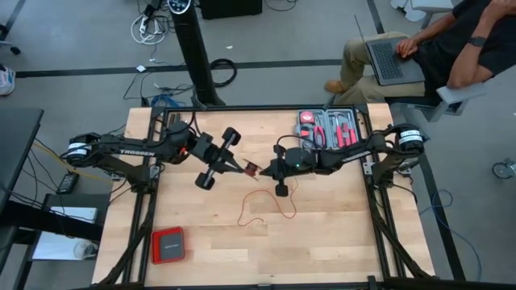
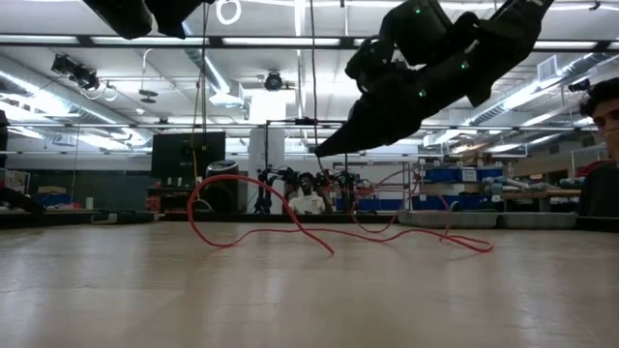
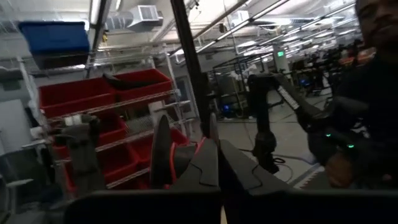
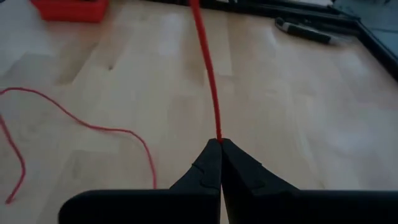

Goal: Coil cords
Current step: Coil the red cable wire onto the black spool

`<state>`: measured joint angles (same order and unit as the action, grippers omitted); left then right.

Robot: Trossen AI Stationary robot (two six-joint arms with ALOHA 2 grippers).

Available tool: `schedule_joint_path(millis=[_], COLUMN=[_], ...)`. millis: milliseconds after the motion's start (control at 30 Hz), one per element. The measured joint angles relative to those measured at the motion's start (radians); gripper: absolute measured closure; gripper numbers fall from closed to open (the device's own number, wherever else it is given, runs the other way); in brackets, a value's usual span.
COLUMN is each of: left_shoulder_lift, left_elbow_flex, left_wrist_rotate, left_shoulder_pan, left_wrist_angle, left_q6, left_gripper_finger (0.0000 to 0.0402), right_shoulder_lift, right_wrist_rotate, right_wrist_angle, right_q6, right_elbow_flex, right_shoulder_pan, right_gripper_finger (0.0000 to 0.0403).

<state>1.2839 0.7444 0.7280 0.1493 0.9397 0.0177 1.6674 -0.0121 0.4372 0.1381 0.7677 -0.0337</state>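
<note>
Near the middle of the high view the left gripper (image 1: 244,168) and the right gripper (image 1: 262,172) are both above the counter (image 1: 339,234), the left well higher than the right, each with its fingers pinched closed on the red cord (image 1: 266,203). In the right wrist view the cord (image 4: 208,74) runs straight away from the right gripper's (image 4: 219,144) closed tips toward the frame's top. The slack drops to the counter below the two grippers, looping toward the lower middle of the high view, and in the low view it (image 2: 290,224) lies stretched mostly left to right across the wood.
</note>
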Motion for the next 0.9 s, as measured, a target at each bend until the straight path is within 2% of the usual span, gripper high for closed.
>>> schedule_joint_path(millis=[333,500,667,900], left_shoulder_lift=[-0.001,0.024,0.073,0.084], left_elbow_flex=[0.001,0.001,0.001,0.001], left_wrist_rotate=[0.073,0.073,0.082,0.103], left_shoulder_pan=[-0.008,-0.014,-0.014,-0.014], left_wrist_angle=[-0.139,-0.191,-0.129,-0.042], left_q6=[-0.073,-0.047,-0.043,-0.028], left_gripper_finger=[0.0401,0.0401,0.0401,0.0401], right_shoulder_lift=[-0.003,-0.003,0.001,0.001], right_wrist_rotate=[0.035,0.038,0.063,0.044], right_wrist_angle=[0.032,-0.059,-0.224,-0.29], right_q6=[-0.005,0.053,0.158,0.14], right_elbow_flex=[0.0,0.088,0.196,0.199], right_shoulder_pan=[-0.047,-0.037,-0.014,-0.011], right_gripper_finger=[0.0401,0.0401,0.0402,0.0393])
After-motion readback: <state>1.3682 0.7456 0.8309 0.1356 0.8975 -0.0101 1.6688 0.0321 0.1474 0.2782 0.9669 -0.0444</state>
